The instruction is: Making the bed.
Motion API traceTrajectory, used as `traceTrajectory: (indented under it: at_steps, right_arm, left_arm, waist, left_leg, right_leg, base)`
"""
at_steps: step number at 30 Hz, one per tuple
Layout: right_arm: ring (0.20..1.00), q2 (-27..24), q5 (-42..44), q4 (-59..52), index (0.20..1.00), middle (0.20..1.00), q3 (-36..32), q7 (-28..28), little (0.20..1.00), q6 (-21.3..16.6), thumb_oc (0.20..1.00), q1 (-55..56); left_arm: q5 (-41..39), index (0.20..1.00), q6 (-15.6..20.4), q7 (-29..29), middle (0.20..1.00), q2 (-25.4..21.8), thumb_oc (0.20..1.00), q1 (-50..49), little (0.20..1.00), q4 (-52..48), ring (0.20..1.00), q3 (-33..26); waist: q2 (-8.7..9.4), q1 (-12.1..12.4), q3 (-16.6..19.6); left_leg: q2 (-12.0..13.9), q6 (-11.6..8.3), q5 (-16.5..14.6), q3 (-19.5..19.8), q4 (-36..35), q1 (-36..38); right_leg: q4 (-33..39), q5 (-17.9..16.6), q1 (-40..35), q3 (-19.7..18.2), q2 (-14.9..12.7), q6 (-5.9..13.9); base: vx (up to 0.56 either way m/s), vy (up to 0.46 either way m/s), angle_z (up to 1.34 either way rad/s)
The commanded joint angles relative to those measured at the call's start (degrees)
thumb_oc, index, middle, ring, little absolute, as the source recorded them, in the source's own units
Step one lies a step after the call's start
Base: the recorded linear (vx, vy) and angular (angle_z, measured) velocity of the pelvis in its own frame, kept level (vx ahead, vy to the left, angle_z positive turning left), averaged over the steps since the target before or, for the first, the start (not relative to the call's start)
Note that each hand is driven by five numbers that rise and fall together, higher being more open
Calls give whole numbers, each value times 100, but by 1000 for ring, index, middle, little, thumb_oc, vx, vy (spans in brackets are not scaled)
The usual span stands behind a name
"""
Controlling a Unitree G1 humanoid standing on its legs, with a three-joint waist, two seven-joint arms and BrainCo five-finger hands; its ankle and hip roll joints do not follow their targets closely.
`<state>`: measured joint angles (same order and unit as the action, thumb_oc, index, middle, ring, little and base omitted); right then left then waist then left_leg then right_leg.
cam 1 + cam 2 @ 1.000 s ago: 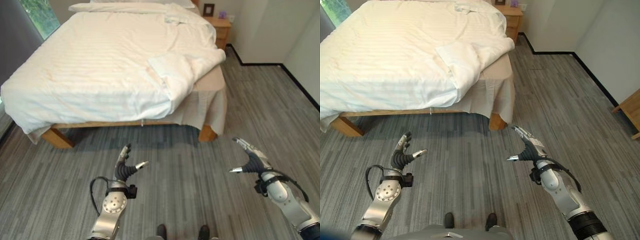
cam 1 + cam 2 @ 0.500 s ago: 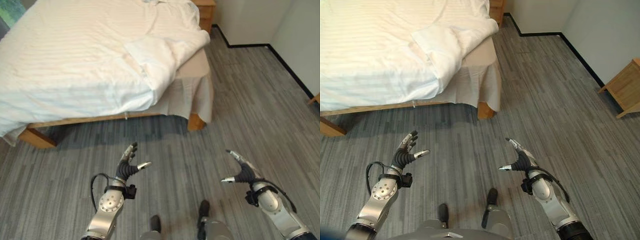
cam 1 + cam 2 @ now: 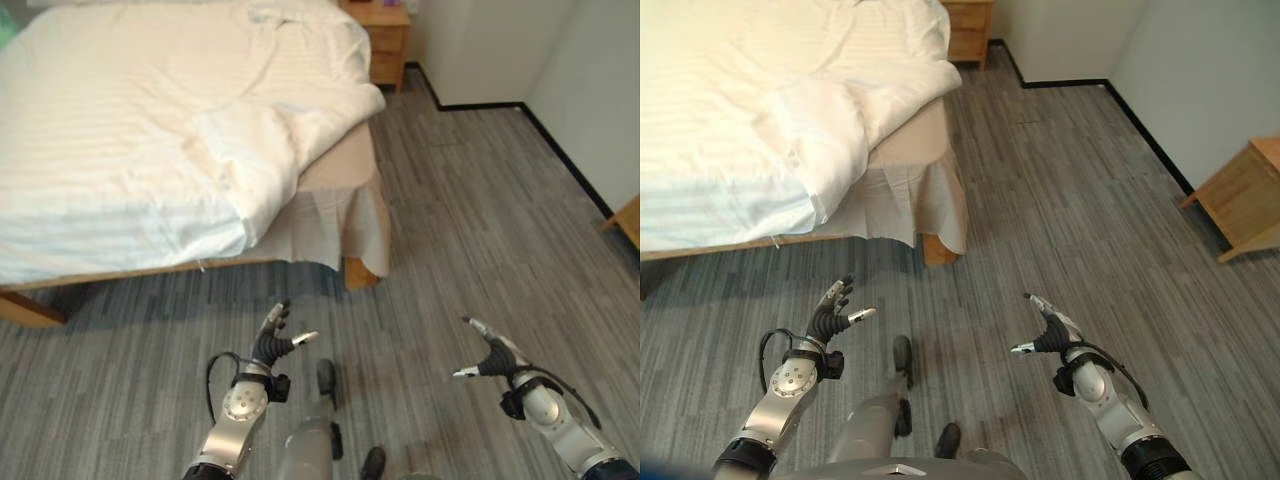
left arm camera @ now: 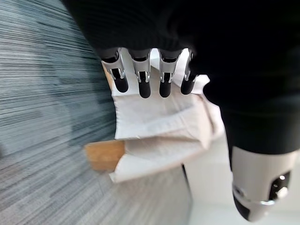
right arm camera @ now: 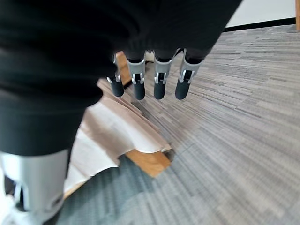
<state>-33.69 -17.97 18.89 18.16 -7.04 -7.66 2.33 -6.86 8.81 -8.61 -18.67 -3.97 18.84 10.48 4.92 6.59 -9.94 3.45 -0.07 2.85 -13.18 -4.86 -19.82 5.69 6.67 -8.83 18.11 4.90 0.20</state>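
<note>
A wide bed [image 3: 345,165] on wooden legs stands ahead and to the left. A white striped duvet [image 3: 120,130] covers it, rumpled and folded back on itself at the near right corner [image 3: 260,165], where the beige mattress side and a hanging sheet [image 3: 335,215] show. My left hand [image 3: 272,342] hovers open over the floor, short of the bed's foot. My right hand [image 3: 492,358] is open too, further right over the floor. Neither hand touches the bedding.
A wooden nightstand [image 3: 385,35] stands by the bed's far right corner against the wall. Another wooden piece of furniture [image 3: 1240,195] sits at the right by the wall. Grey plank floor [image 3: 1060,200] runs along the bed's right side.
The whole picture has shifted, with the bed now further left and more floor on the right: the camera has moved. Both hands stay open, held low in front.
</note>
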Motion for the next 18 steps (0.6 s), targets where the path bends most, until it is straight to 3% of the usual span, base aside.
traceTrajectory:
  at_steps: [1, 2, 4, 5, 6, 7, 9, 10, 11, 12, 13, 14, 16, 18]
  right_arm:
    - [1000, 41, -62, -167, 1000, 1000, -448, -172, 1000, -121, 1000, 50]
    - [1000, 79, -120, -66, 1000, 1000, -415, -159, 1000, -105, 1000, 89]
    - [1000, 94, -205, 40, 1000, 1000, -458, -108, 1000, -65, 1000, 196]
    - [1000, 52, -280, -9, 1000, 1000, -531, -130, 1000, -92, 1000, 291]
    - [1000, 52, -282, -14, 1000, 1000, -531, -128, 1000, -90, 1000, 291]
    - [1000, -68, -353, -77, 1000, 1000, -769, -188, 1000, -116, 1000, 386]
    - [1000, -259, -323, -300, 1000, 1000, -1213, -327, 1000, -163, 1000, 489]
    - [1000, -263, -322, -317, 1000, 1000, -1227, -319, 1000, -159, 1000, 497]
    - [1000, -325, -306, -356, 1000, 1000, -1381, -382, 1000, -157, 1000, 516]
    - [1000, -326, -306, -362, 1000, 1000, -1386, -379, 1000, -154, 1000, 515]
    - [1000, -360, -251, -382, 1000, 1000, -1684, -403, 1000, -107, 1000, 600]
    - [1000, -361, -251, -392, 1000, 1000, -1694, -396, 1000, -104, 1000, 605]
    - [1000, -407, -328, -341, 1000, 1000, -1864, -370, 1000, -57, 1000, 802]
    - [1000, -465, -323, -503, 1000, 1000, -2038, -220, 1000, -85, 1000, 987]
  left_arm:
    - [424, 1000, 151, -367, 1000, -323, 1000, 112, 1000, -486, 1000, -324]
    - [549, 1000, 108, -491, 1000, -435, 1000, 121, 1000, -526, 1000, -445]
    - [853, 1000, 71, -807, 1000, -798, 1000, 161, 1000, -717, 1000, -833]
    - [961, 1000, 101, -956, 1000, -923, 1000, 182, 1000, -823, 1000, -1039]
    - [963, 1000, 98, -956, 1000, -922, 1000, 177, 1000, -830, 1000, -1044]
    - [1081, 1000, 113, -1271, 1000, -1152, 1000, 272, 1000, -891, 1000, -1479]
    - [1232, 1000, 183, -1643, 1000, -1408, 1000, 470, 1000, -1016, 1000, -1942]
    - [1236, 1000, 185, -1648, 1000, -1403, 1000, 480, 1000, -1013, 1000, -1939]
    - [1257, 1000, 196, -1761, 1000, -1477, 1000, 553, 1000, -999, 1000, -2082]
    - [1258, 1000, 197, -1763, 1000, -1476, 1000, 560, 1000, -997, 1000, -2082]
    - [1374, 1000, 227, -1919, 1000, -1608, 1000, 763, 1000, -1049, 1000, -2399]
    - [1376, 1000, 229, -1920, 1000, -1607, 1000, 772, 1000, -1043, 1000, -2396]
    - [1456, 1000, 200, -1979, 1000, -1757, 1000, 1062, 1000, -1001, 1000, -2393]
    - [1611, 1000, 172, -1940, 1000, -1860, 1000, 1178, 1000, -890, 1000, -2421]
  waist:
    - [238, 330, 94]
    - [322, 332, 103]
    - [412, 276, 96]
    - [390, 212, 76]
    - [383, 218, 85]
    - [258, 50, 53]
    - [160, -194, -28]
    - [144, -213, -32]
    - [125, -313, -44]
    - [115, -323, -46]
    - [106, -506, 5]
    - [99, -507, 17]
    - [90, -675, 76]
    - [135, -768, 144]
  left_leg:
    - [-30, -61, 526, 186, 101, 507]
    - [-104, 15, 440, 124, 83, 661]
    - [-210, 156, 285, 140, 21, 1025]
    - [-219, 207, 127, 193, -14, 1259]
    - [-208, 209, 141, 185, -14, 1244]
    - [-174, 216, -72, 303, -14, 1483]
    - [-190, 142, -225, 505, -14, 1704]
    - [-175, 134, -211, 529, -14, 1695]
    - [-198, 94, -298, 612, -14, 1780]
    - [-187, 89, -280, 622, -14, 1769]
    - [-157, 3, -459, 823, -14, 1905]
    - [-151, 2, -476, 827, -14, 1898]
    - [-165, -21, -626, 980, -14, 2051]
    - [-192, -10, -701, 1065, -14, 2164]
  right_leg:
    - [-680, -175, -495, -396, -1116, 893]
    - [-1107, -409, -379, -409, -1257, 1040]
    - [-2135, -1238, -9, -426, -1547, 1319]
    - [-2546, -1478, 267, -419, -1684, 1342]
    - [-2553, -1489, 292, -429, -1675, 1337]
    - [-2845, -1505, 728, -290, -1808, 1246]
    - [-2162, -1006, 1112, -395, -1649, 1076]
    - [-2119, -1027, 1087, -360, -1630, 1060]
    - [-1554, -857, 1151, -489, -1551, 1016]
    - [-1502, -894, 1131, -470, -1534, 1003]
    - [-361, -1087, 1430, -946, -1553, 1072]
    - [-295, -1116, 1404, -937, -1543, 1076]
    - [-100, -1313, 1573, -1386, -1574, 1144]
    - [-69, -1423, 1479, -1541, -1597, 1170]
  base:
    - [525, 218, 4]
    - [493, 228, -8]
    - [448, 219, -16]
    - [251, 121, 2]
    - [392, 119, 11]
    - [401, 90, 27]
    - [456, 25, 80]
    - [299, -66, 100]
    - [111, -45, 85]
    - [380, -151, 105]
    - [272, -116, 100]
    - [376, -146, 89]
    - [238, -91, 78]
    - [231, -125, 107]
